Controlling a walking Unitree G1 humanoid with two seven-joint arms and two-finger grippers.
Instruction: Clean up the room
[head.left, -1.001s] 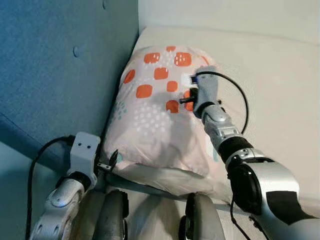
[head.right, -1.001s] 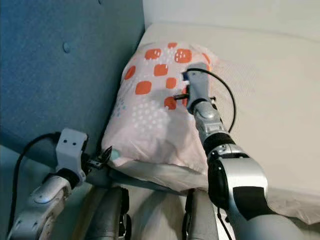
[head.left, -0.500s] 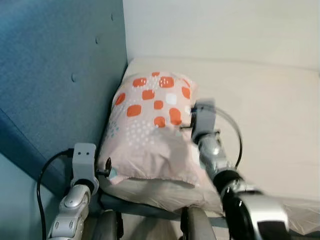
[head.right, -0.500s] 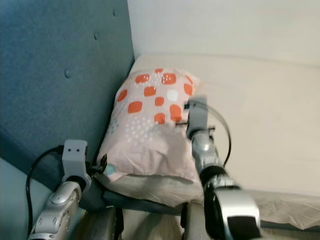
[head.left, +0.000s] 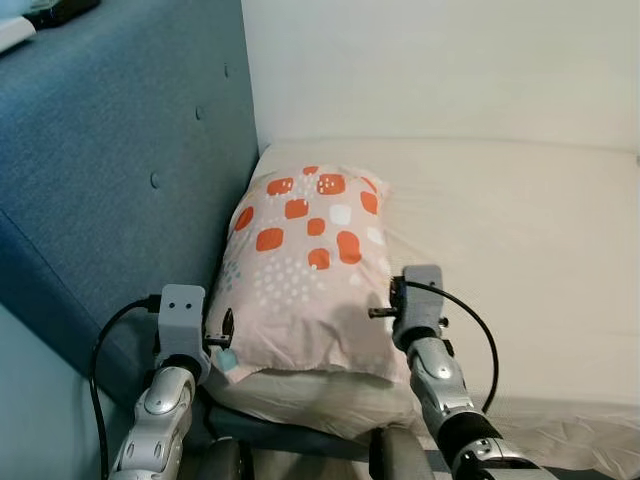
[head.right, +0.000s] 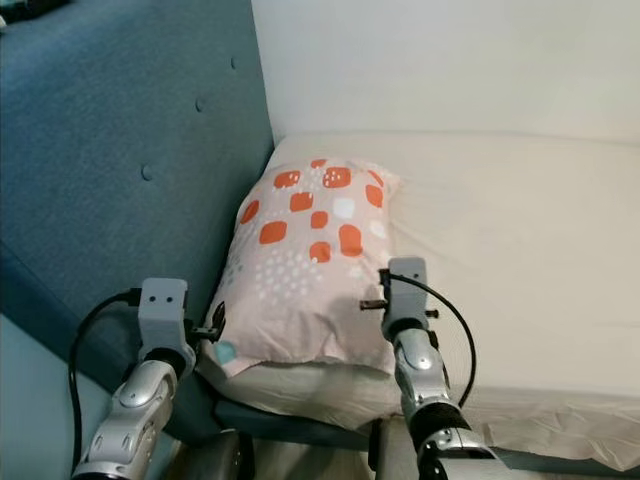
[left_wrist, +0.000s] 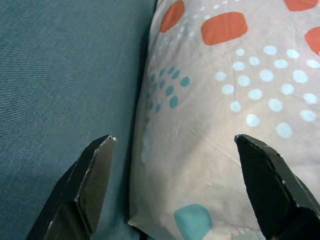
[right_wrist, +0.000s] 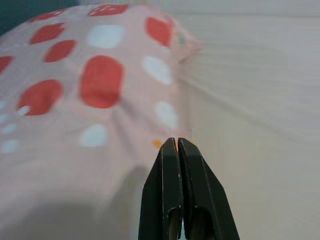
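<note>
A pale pink pillow printed with orange squares and teal dots lies on the cream-sheeted bed, at its left end, pressed against the blue upholstered headboard and close to the white wall. A second ago the right claw hovered above the pillow among the orange squares; it has since drawn back and now sits at the pillow's near right edge. The head camera has also lifted over that second, so the pillow appears smaller and more of the wall and headboard comes into view.

The right claw has its two black fingers pressed flat together, gripping nothing, their tips pointing over the pink fabric where pillow meets sheet. A black cable loops from its wrist above the bed.

The left claw is spread wide, one finger over the blue headboard and the other over the pillow, straddling the pillow's near left corner with its teal patch. From the head camera the fingers appear level with that corner; whether they touch the fabric cannot be told.
</note>
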